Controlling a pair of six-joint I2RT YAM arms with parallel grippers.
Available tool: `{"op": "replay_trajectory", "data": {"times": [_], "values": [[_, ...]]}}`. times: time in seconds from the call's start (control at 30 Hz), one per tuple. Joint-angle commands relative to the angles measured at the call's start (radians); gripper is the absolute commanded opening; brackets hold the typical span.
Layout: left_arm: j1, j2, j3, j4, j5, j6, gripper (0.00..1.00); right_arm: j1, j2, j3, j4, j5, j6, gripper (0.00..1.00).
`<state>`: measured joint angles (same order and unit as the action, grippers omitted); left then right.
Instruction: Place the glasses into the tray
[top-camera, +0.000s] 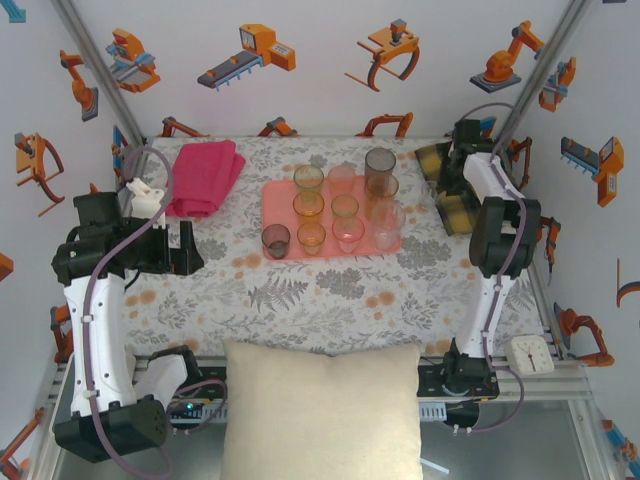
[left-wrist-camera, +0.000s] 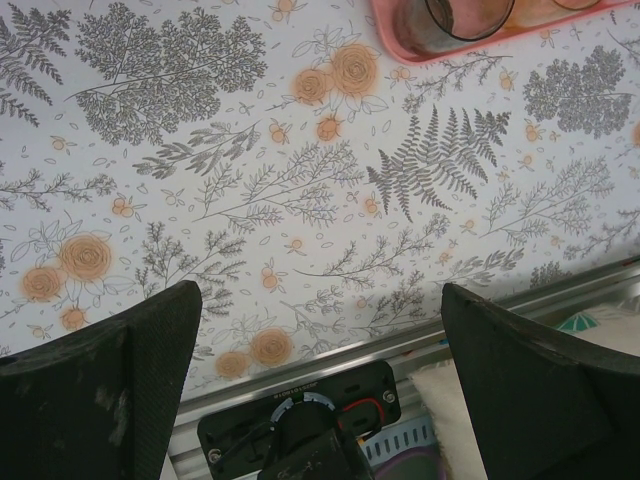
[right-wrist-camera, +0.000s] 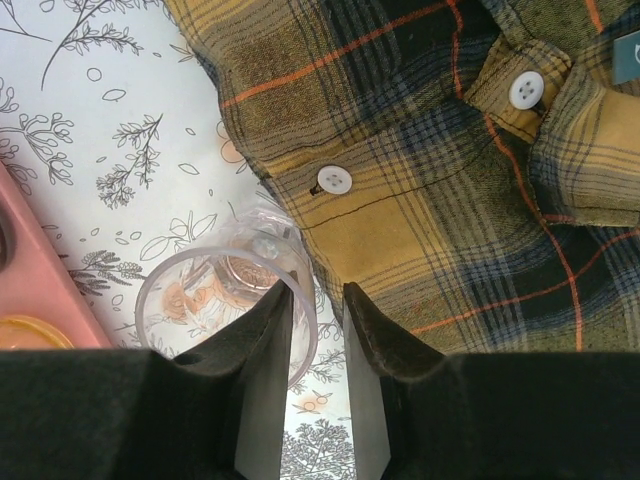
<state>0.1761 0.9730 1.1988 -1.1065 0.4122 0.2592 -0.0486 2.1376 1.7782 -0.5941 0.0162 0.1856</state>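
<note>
The salmon-pink tray (top-camera: 280, 200) lies mid-table with several tinted glasses (top-camera: 308, 206) upright in it, a smoky grey one (top-camera: 276, 240) at its near left corner. A clear glass (right-wrist-camera: 190, 300) stands on the cloth between the tray's edge (right-wrist-camera: 25, 290) and a plaid shirt (right-wrist-camera: 450, 150). My right gripper (right-wrist-camera: 318, 288) straddles that glass's rim, one finger inside and one outside, with a gap left beside the wall. It sits at the far right (top-camera: 447, 190). My left gripper (top-camera: 190, 248) hovers open left of the tray, jaws wide over bare cloth (left-wrist-camera: 320, 290).
The plaid shirt (top-camera: 458, 212) lies at the back right, close against the clear glass. A folded magenta towel (top-camera: 205, 175) sits back left beside a white object (top-camera: 145, 195). A cream cushion (top-camera: 320, 410) covers the near edge, and a small white clock (top-camera: 530, 355) sits near right.
</note>
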Motion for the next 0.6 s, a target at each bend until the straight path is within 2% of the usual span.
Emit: {"op": "replay_trajectory", "data": {"times": [0.0, 0.57], "values": [[-0.006, 0.000, 0.030, 0.007, 0.001, 0.001, 0.97, 0.003, 0.023, 0.046, -0.005, 0.010, -0.011, 0.27], [-0.012, -0.020, 0.025, 0.004, -0.012, 0.002, 0.97, 0.004, 0.033, 0.073, -0.033, 0.012, -0.031, 0.10]]}}
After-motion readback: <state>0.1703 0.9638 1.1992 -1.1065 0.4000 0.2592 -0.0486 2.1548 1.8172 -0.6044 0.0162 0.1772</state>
